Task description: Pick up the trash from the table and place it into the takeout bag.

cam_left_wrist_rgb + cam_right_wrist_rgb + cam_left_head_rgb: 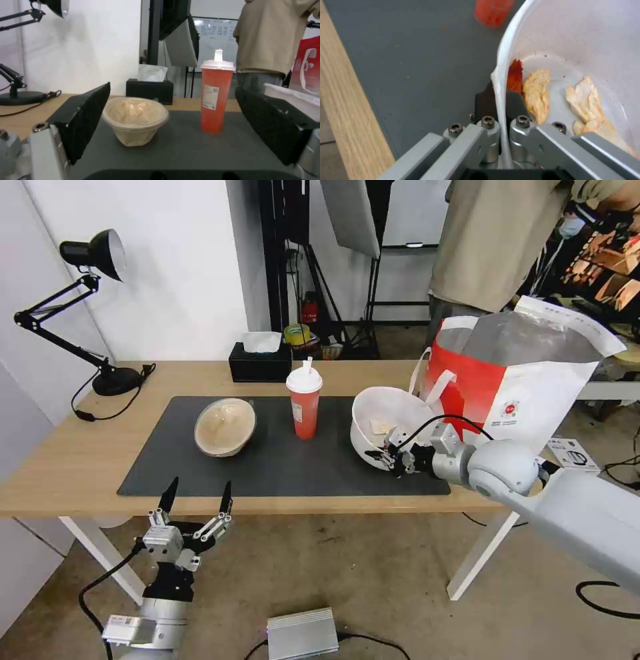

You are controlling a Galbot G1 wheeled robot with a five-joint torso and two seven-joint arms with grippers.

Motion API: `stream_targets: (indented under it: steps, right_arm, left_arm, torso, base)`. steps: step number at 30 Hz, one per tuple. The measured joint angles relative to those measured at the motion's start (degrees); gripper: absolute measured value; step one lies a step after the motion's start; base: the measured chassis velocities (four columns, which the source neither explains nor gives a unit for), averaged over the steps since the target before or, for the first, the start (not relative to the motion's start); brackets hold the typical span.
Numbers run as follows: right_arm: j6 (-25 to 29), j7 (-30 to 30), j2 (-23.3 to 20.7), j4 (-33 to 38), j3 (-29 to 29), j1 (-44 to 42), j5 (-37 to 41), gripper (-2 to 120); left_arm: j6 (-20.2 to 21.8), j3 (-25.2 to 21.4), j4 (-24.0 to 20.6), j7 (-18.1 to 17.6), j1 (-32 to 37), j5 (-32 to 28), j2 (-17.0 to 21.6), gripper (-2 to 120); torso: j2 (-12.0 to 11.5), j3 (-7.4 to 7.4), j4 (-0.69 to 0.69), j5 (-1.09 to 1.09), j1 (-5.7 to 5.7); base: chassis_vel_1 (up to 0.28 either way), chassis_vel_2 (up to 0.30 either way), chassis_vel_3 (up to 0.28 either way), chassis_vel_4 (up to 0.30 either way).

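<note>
A large white plastic bowl with food scraps stands tilted on the right part of the dark mat. My right gripper is shut on its near rim, one finger inside and one outside. The red drink cup with white lid and straw stands mid-mat. The beige bowl stands upright on the mat's left. The takeout bag stands open at the table's right end, just behind the white bowl. My left gripper is open in front of the table's front edge, facing the beige bowl and cup.
A black tissue box sits at the table's back edge. A black desk lamp with its cord stands at the back left. A person stands behind the bag. A grey box and cables lie on the floor.
</note>
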Motion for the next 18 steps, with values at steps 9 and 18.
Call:
stream_targets:
  steps: [9,18]
  right_arm:
    - [1.2,0.1,-0.4,1.5,-0.1,0.9,0.7,0]
    - [1.1,0.2,-1.1,3.7,-0.1,1.2,1.3,0]
  left_arm:
    - [0.0,-0.1,0.1,0.0,0.1,0.2,0.1,100]
    - [-0.1,-0.2,0.2,0.0,0.1,0.2,0.1,100]
  torso:
    - [0.0,0.0,0.0,0.0,0.0]
    - [0.0,0.0,0.0,0.0,-0.01]
  base:
    - [0.0,0.0,0.0,0.0]
    - [0.0,0.0,0.0,0.0]
